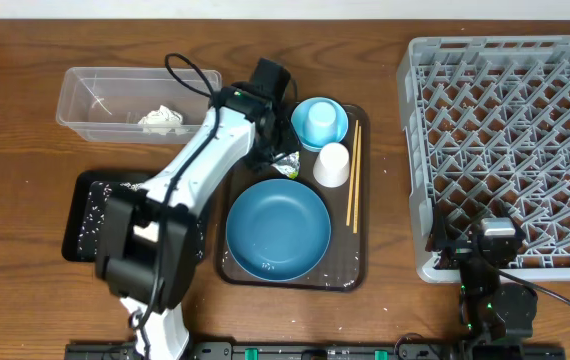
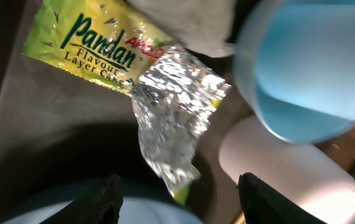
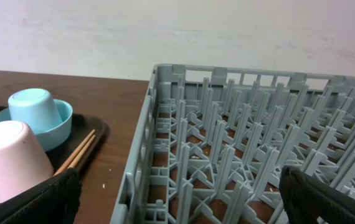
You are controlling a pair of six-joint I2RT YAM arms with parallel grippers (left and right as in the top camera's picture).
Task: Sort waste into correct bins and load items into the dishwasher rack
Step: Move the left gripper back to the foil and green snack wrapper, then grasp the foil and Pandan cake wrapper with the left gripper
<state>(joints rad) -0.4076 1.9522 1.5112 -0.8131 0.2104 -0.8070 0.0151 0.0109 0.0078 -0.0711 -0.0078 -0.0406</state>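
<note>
Your left end effector point(image 2: 179, 186) is hovering with its fingers spread apart, straddling the crumpled wrapper point(image 2: 165, 118), which is lying just beside the white cup point(image 2: 289, 168) on the serving tray point(image 1: 350, 250). You're risking a finger clipping that cup, or the light-blue bowl point(image 3: 64, 119) just behind it, and tipping one over. The foil is looking springy and slick, so it may be squirting out as you're closing. Your right end effector point(image 3: 177, 202), well apart from the cup at the rack point(image 3: 227, 124), is sitting open and holding nothing.

Just a dark wooden table point(image 1: 25, 290). Sitting on it: clear tub point(image 1: 105, 105), black tray point(image 1: 83, 215), brown tray point(image 1: 345, 250), grey rack point(image 1: 505, 130).
</note>
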